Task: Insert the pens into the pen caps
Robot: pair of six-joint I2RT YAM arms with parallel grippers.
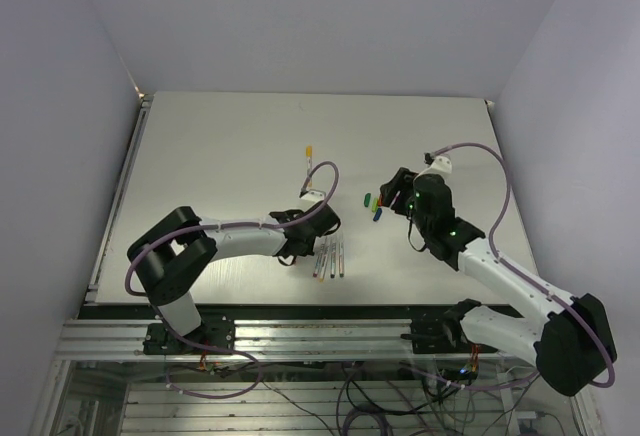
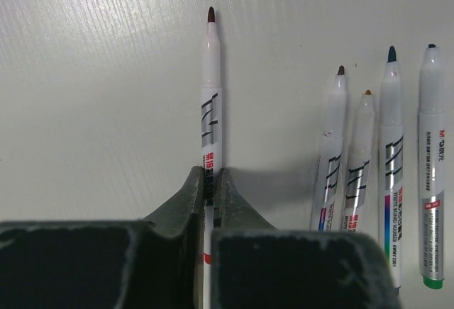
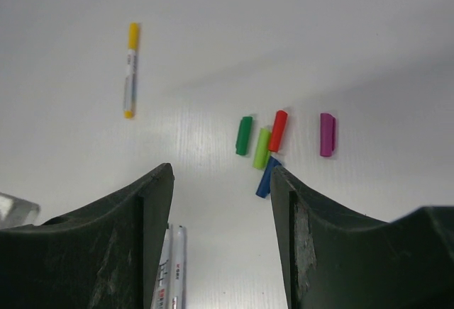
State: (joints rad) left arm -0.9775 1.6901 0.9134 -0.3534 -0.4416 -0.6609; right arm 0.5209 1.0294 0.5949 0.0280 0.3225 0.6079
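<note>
On white desk (image 1: 220, 156), left pincer (image 2: 211, 181) clamped on thin white dark-tipped pen (image 2: 210, 96); right pincer (image 3: 221, 174) stood apart near coloured plastic caps (image 3: 262, 147).

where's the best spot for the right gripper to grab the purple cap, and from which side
Probably mid-length, across its narrow width, coming straight down from above. The purple cap lies flat on the table, apart from the red cap and the rest, so there is room along each long side.
</note>
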